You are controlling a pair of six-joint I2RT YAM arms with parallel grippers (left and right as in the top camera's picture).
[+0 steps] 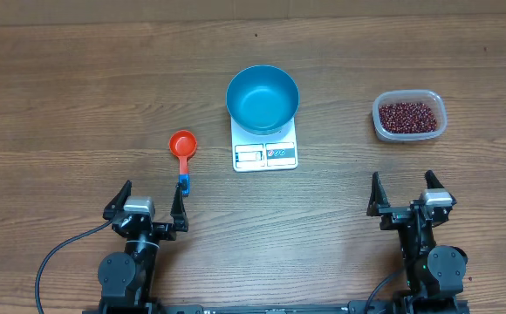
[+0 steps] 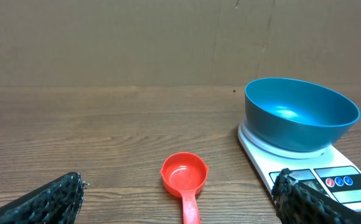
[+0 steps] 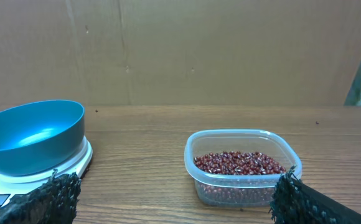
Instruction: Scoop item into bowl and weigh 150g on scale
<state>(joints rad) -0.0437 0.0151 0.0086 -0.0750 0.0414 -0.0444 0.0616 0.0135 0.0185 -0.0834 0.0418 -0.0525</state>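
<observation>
**Scale** (image 1: 265, 150): flat, white, with its display and buttons on the edge facing the arms. All places below are given from it.

**Bowl** (image 1: 263, 98): bright blue and deep. It stands upright on the scale's platform, covering its far part, and is empty.

**Beans** (image 1: 407, 114): a loose heap of small dark red beans lying in a clear tub (image 1: 380, 122) well to the right of the scale, about level with the bowl. None have reached the bowl.

**Scoop** (image 1: 183, 148): red and empty, with the cup facing up. It lies on the table (image 1: 61, 87) to the left of the scale, apart from it. The handle ends in a blue tip that points toward the left arm.

**Left gripper** (image 1: 153, 194): the jaws stand wide apart and hold nothing. It is to the left of the scale, on the robot's side, with the scoop's handle tip just beside one finger.

**Right gripper** (image 1: 402, 187): the jaws stand wide apart and hold nothing. It is to the right of the scale, on the robot's side, roughly in line with the tub.

**Handling (judged):**
- The beans look hard, smooth and light, so they will probably roll and scatter. They cannot be pinched up and have to ride in the scoop.
- The scoop looks like stiff, light plastic. It is best taken across the handle near the blue end, with the cup kept level.
- The tub looks thin and may slide when the scoop digs in, so it would help to steady its rim.
- The bowl may shift on the scale if it is knocked.
</observation>
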